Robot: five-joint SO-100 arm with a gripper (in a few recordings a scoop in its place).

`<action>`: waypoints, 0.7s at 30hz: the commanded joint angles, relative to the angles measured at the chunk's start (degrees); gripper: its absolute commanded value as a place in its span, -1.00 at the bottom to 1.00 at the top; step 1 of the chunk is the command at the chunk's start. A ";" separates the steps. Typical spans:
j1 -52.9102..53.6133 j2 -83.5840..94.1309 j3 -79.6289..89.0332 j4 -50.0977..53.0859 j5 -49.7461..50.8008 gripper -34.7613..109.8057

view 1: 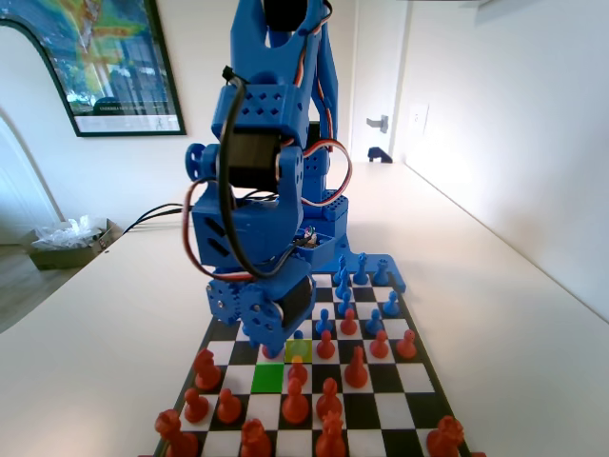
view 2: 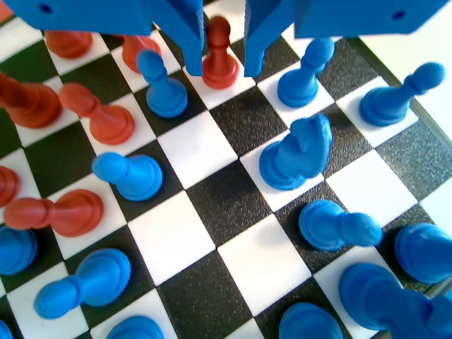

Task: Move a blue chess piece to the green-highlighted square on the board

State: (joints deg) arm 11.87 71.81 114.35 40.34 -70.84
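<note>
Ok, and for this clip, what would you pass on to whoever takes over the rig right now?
Gripper: open, low over the board, holding nothing. A red pawn shows in the gap between its jaws.
Blue chess piece: on the yellow-green square, not gripped.
Green-highlighted square: bare.
Done: nothing placed yet.
Left: grasp the blue pawn and set it on green.

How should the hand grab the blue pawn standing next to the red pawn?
Pinch the blue pawn at its thin neck, just under the ball head, coming straight down from above. It stands upright, and the red pawn crowds its side, so the open hand probably has more room from the top.
</note>
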 commanded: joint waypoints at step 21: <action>0.79 2.72 -1.93 2.02 -0.62 -0.50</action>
State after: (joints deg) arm 11.87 71.81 115.31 39.90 -70.84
